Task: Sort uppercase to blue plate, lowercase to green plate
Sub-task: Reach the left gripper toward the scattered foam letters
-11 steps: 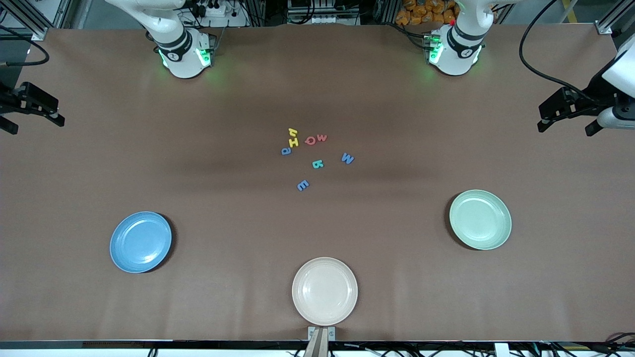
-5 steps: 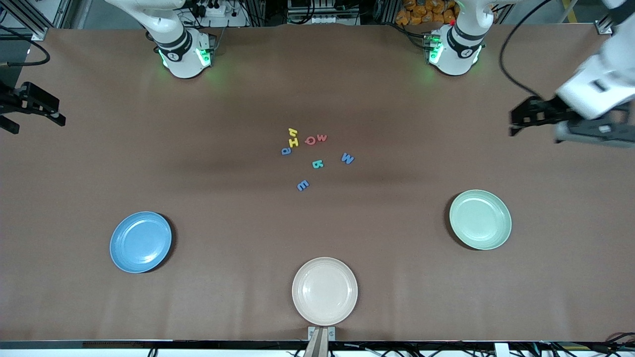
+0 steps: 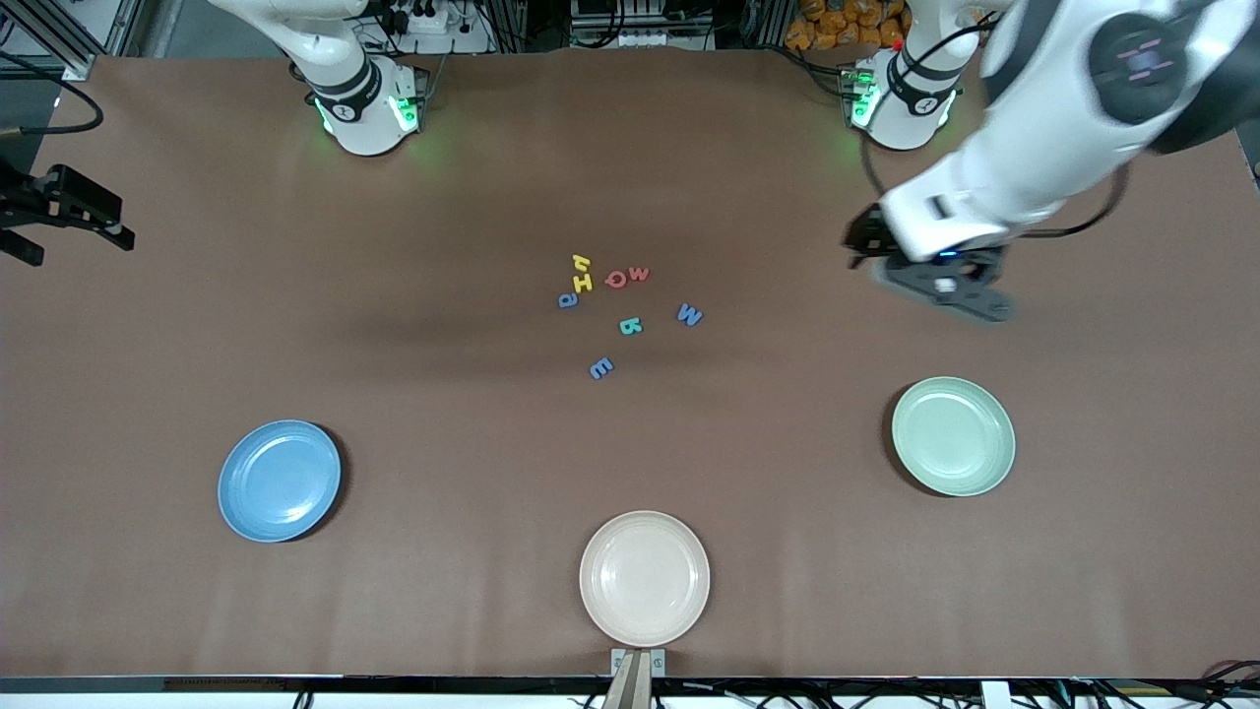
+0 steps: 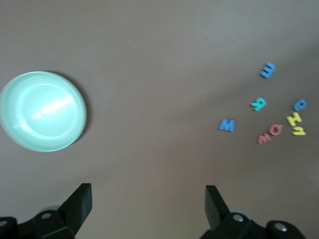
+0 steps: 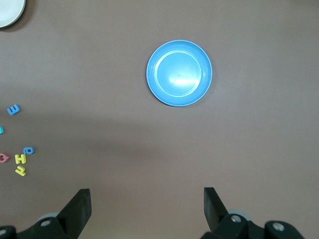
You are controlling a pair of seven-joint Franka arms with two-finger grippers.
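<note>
Eight foam letters lie mid-table: thin yellow letter [image 3: 581, 261], yellow H [image 3: 583, 283], red Q [image 3: 616, 280], pinkish w [image 3: 639, 274], light blue rounded letter [image 3: 568, 300], teal R [image 3: 631, 326], dark blue M [image 3: 690, 315], light blue e [image 3: 600, 368]. The blue plate [image 3: 280, 481] and the green plate [image 3: 953, 435] are empty. My left gripper [image 3: 871, 256] is open in the air between the M and the left arm's end; its wrist view [image 4: 148, 199] shows the M [image 4: 227, 125] and the green plate [image 4: 42, 110]. My right gripper [image 3: 74, 246] waits open at the right arm's end; its wrist view [image 5: 147, 199] shows the blue plate [image 5: 179, 73].
An empty cream-white plate [image 3: 644, 577] sits near the table's front edge, between the two coloured plates. The arm bases [image 3: 366, 108] stand along the table edge farthest from the front camera.
My left arm has swung in from the table's end toward the letters, its gripper now over the table above the green plate's side. The right arm and the letters have not moved.
</note>
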